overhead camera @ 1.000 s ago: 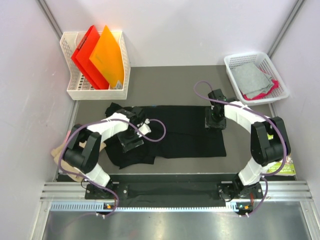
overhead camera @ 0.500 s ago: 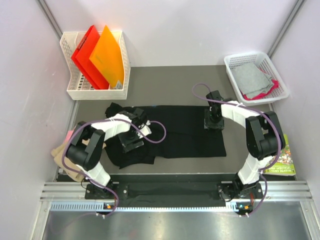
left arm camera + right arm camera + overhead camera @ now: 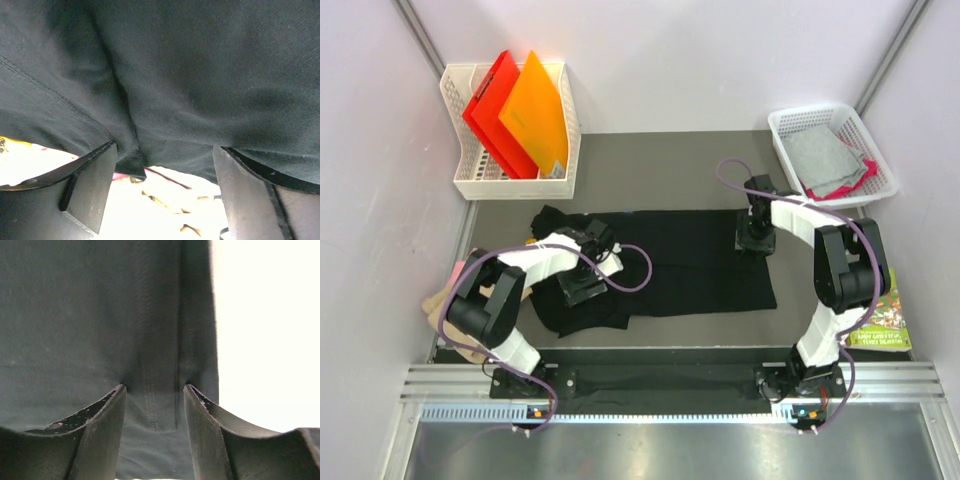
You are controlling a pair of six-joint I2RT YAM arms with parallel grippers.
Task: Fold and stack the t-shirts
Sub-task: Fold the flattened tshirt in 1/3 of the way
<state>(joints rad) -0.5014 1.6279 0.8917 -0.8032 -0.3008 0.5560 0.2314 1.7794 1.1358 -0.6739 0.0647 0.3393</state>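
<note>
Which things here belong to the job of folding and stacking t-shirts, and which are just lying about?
Part of the job: black t-shirt, tan shirt, pink cloth and grey cloth, both in the white basket.

Just lying about: white file rack, red folder, orange folder, picture book.

Black cloth t-shirt: spread across table, left end bunched. Tan cloth t-shirt: crumpled, far left.
</note>
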